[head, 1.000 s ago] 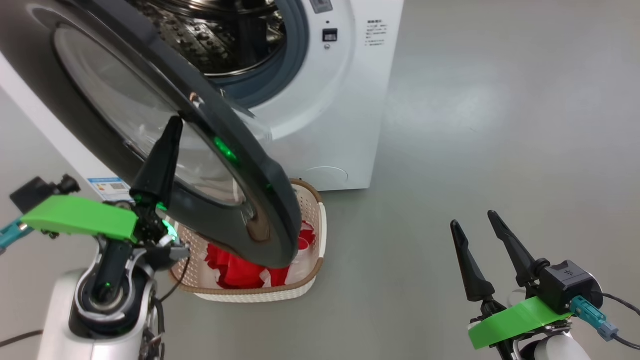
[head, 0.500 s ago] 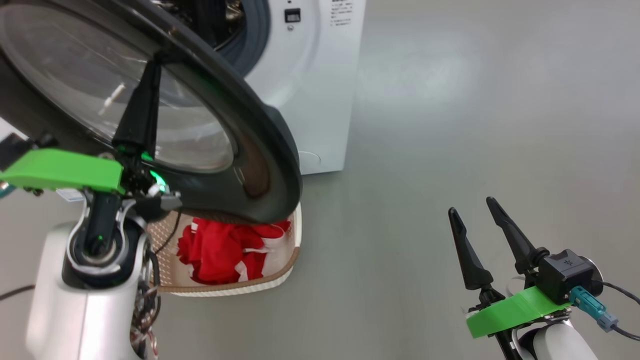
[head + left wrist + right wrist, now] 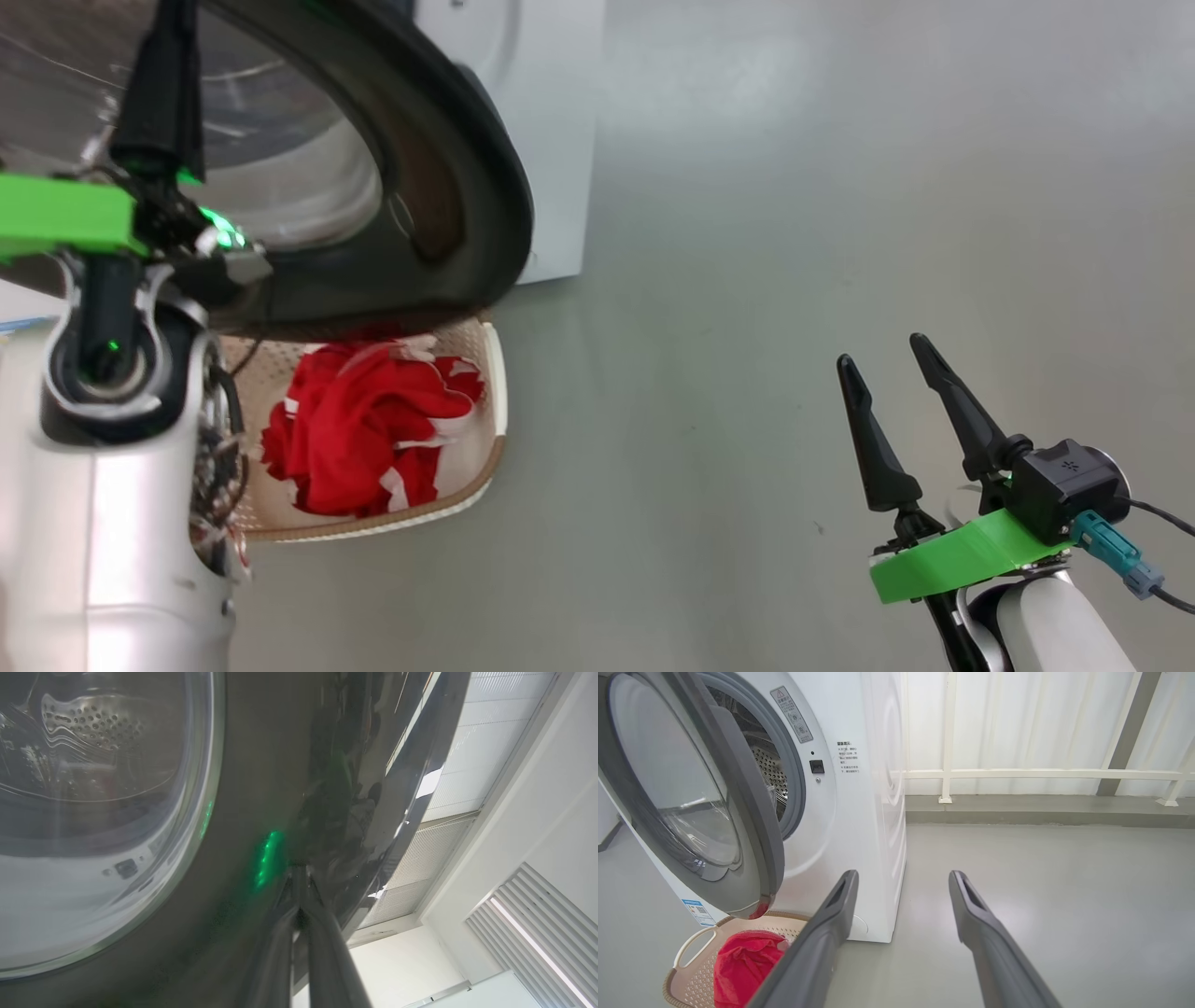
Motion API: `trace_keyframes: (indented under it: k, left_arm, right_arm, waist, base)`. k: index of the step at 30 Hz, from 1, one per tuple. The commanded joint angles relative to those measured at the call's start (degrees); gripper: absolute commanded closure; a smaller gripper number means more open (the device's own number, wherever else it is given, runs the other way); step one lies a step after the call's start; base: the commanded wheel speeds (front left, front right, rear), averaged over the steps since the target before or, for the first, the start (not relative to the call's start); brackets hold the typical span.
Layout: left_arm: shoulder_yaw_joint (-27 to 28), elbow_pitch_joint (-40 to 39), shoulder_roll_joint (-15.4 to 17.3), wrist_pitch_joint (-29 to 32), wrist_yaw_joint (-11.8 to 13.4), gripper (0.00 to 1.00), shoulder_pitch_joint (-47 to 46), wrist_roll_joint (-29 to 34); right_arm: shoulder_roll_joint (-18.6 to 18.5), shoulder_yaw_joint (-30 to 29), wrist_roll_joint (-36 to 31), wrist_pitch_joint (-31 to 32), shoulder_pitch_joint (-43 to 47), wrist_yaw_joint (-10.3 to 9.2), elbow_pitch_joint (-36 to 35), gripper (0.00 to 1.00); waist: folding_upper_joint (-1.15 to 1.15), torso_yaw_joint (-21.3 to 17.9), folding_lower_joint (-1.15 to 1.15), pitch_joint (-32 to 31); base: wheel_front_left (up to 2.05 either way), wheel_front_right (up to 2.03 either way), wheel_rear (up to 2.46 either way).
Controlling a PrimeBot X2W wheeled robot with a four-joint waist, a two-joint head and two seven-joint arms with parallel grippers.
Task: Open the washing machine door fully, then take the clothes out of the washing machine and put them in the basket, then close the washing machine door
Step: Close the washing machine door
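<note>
The washing machine door (image 3: 448, 187) stands partly open across the upper left of the head view, its wide rim glossy black around a bulging clear glass bowl. The left gripper (image 3: 299, 872) has its two long dark fingers pressed together, tips against that shiny rim, nothing pinched between them. Below the door, the cream perforated basket (image 3: 493, 392) with its brown woven-look rim holds the clothes (image 3: 355, 420), a crumpled heap of bright red fabric with white trim. The boxy white washing machine (image 3: 873, 812) stands just behind it. At lower right the right gripper (image 3: 882, 353) is spread wide and empty above the smooth grey floor (image 3: 794, 233).
</note>
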Motion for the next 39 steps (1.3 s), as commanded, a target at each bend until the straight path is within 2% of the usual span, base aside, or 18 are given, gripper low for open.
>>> trace_keyframes:
  k: [1,9,20,21,22,23,24,31,36,39]
  left_arm:
    - [1.7,-1.1,2.2,-0.1,-0.9,1.00,-3.2,0.0]
    - [2.3,1.2,3.2,-0.2,-1.8,1.00,-7.0,0.3]
    - [1.9,2.7,2.6,2.2,-3.5,1.00,-5.6,-1.7]
    - [1.8,2.7,2.4,2.6,-3.5,0.93,-5.1,-2.0]
    - [1.7,2.5,2.4,2.9,-3.4,0.67,-4.6,-2.2]
    - [1.6,2.4,2.3,3.1,-3.4,0.48,-4.0,-2.3]
    - [1.4,2.2,2.2,3.3,-3.5,0.00,-3.4,-2.4]
    - [-0.6,0.1,3.2,4.1,-5.2,0.00,2.4,0.3]
    - [-4.0,0.0,5.9,1.1,-6.1,0.00,7.2,9.0]
    - [-6.1,-1.1,7.7,-2.7,-7.0,0.00,9.9,15.8]
  right_arm:
    - [-0.4,1.4,0.1,-0.4,-1.4,0.28,-1.8,0.00]
    - [-0.4,1.2,0.8,-0.4,-2.0,0.28,-2.2,0.00]
    - [-0.4,0.9,0.4,-0.4,-2.2,0.28,-1.9,0.00]
    - [-0.4,1.0,0.4,-0.4,-2.1,0.28,-1.8,0.00]
    - [-0.4,1.1,0.4,-0.4,-2.0,0.28,-1.7,0.00]
    - [-0.4,1.1,0.4,-0.4,-2.0,0.28,-1.7,0.00]
    - [-0.4,1.0,0.4,-0.4,-1.9,0.28,-1.6,0.00]
    - [-0.4,1.0,-0.1,-0.4,-1.6,0.28,-1.4,0.00]
    - [-0.4,1.2,-0.5,-0.4,-1.4,0.28,-1.4,0.00]
    - [-0.4,1.3,-0.6,-0.4,-1.3,0.28,-1.6,0.00]
  waist:
    - [0.00,-2.0,0.00,2.0]
    - [0.00,-3.3,0.00,3.5]
    - [0.00,-1.3,0.00,2.6]
    - [0.00,-1.0,0.00,2.3]
    - [0.00,-0.8,0.00,2.1]
    - [0.00,-0.5,0.00,1.8]
    - [0.00,-0.2,0.00,1.6]
    - [0.00,2.4,0.00,-0.6]
    - [0.00,4.4,0.00,-2.6]
    - [0.00,5.4,0.00,-3.8]
  base:
    - [0.00,0.00,0.00]
    - [0.00,0.00,0.00]
    - [0.00,0.00,0.00]
    - [0.00,0.00,0.00]
    - [0.00,0.00,0.00]
    - [0.00,0.00,0.00]
    - [0.00,0.00,0.00]
    - [0.00,0.00,0.00]
    - [0.00,0.00,0.00]
    - [0.00,0.00,0.00]
